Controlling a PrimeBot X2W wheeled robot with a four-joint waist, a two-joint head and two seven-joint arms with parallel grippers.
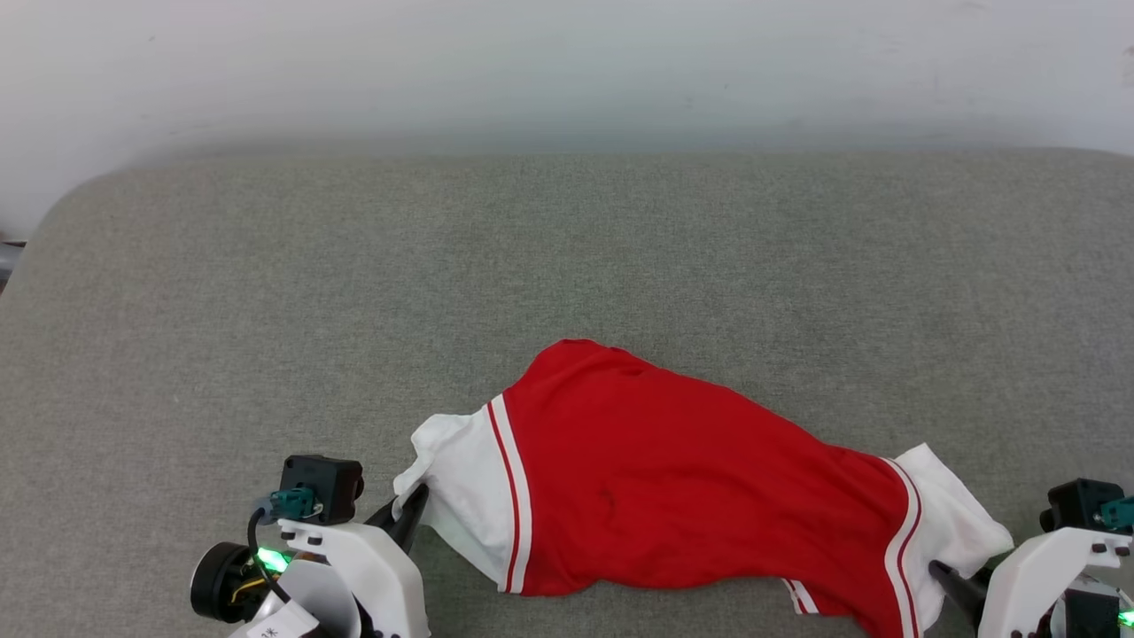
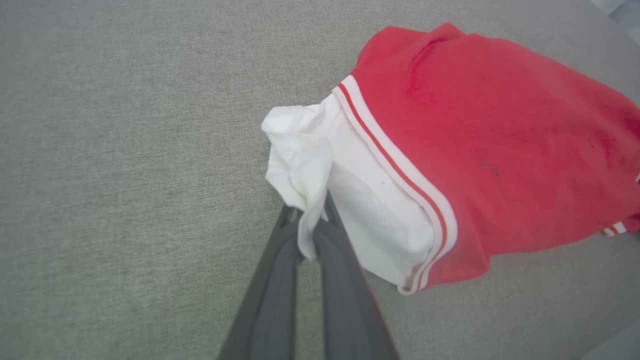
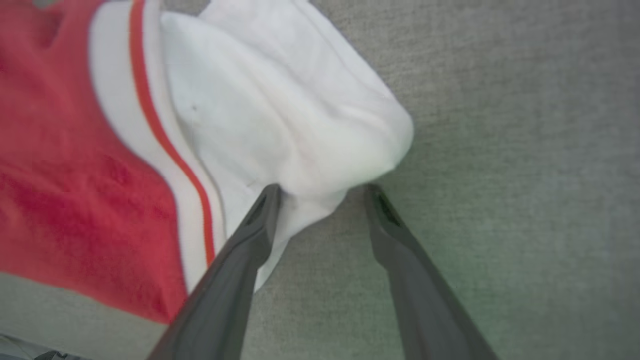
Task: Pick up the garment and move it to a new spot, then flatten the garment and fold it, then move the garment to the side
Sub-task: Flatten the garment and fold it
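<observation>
No readable text, arm tag (image 1: 273,631) — illegible

I count one shirt (image 1: 673,478) on my screens. It has two white sleeve ends, the left sleeve end (image 1: 461,496) and the right sleeve end (image 1: 952,514), and each is edged by one thin red stripe (image 1: 507,496) set between two white bands.

There are two tools, the left tool (image 1: 406,518) and the right tool (image 1: 957,580). My wrist feeds give two dark fingers (image 2: 280,280) on the left one and two fingers (image 3: 235,270) on the right one, four in all.

I see two black camera boxes (image 1: 323,487), one per wrist, and two green lights (image 1: 273,559), also one per wrist.

Under it all is one grey cushion (image 1: 567,248), with one pale wall (image 1: 567,62) behind.
</observation>
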